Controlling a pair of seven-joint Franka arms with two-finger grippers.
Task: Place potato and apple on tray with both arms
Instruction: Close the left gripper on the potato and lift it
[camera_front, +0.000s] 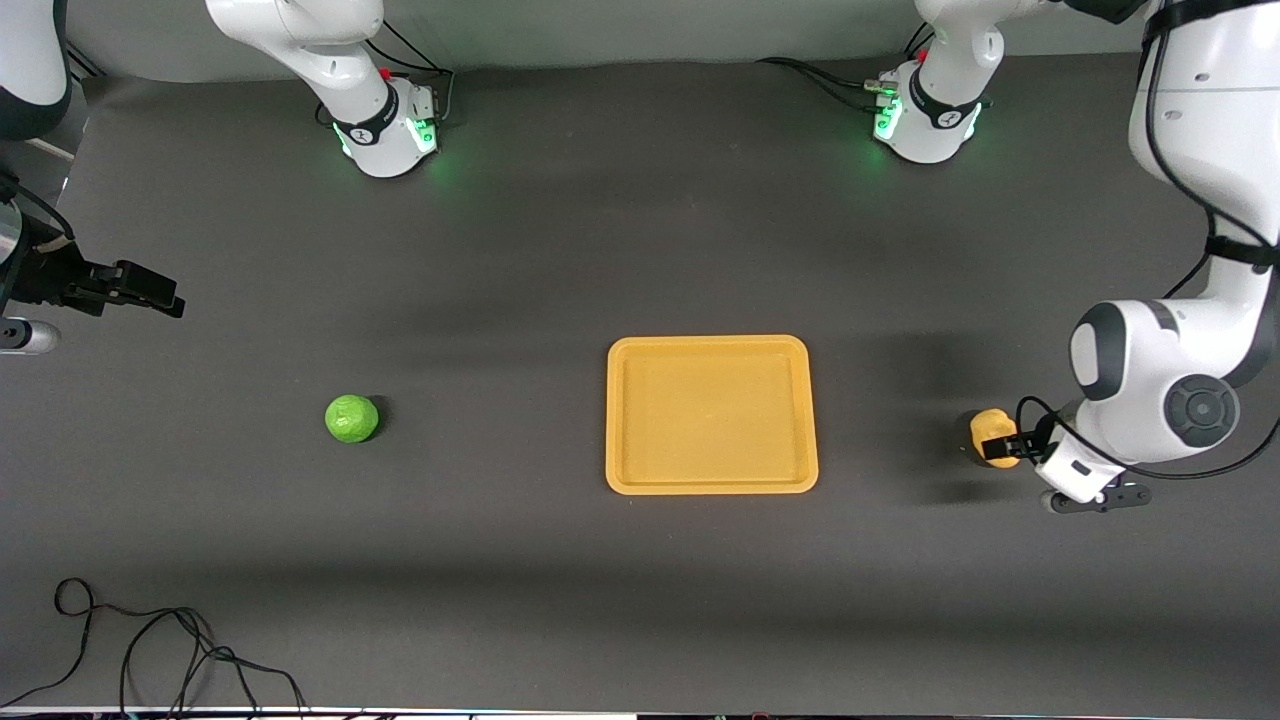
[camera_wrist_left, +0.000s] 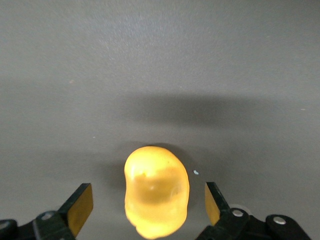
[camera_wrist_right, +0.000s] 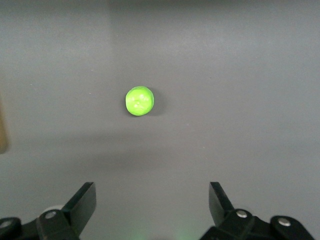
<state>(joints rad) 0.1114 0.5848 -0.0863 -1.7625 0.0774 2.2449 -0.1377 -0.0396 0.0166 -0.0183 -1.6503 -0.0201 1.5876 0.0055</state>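
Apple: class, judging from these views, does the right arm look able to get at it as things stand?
Probably yes. The apple sits alone on bare table, nothing beside it, and the right claw hangs open with the apple in plain view ahead.

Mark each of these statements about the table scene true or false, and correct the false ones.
1. The tray holds nothing. True.
2. The left end effector is open around the potato. True.
3. The apple lies on the tray. False: it sits on the table, toward the right arm's end.
4. The right end effector grips the apple. False: it is open, well short of the apple.
5. The potato is green. False: it is yellow-orange.
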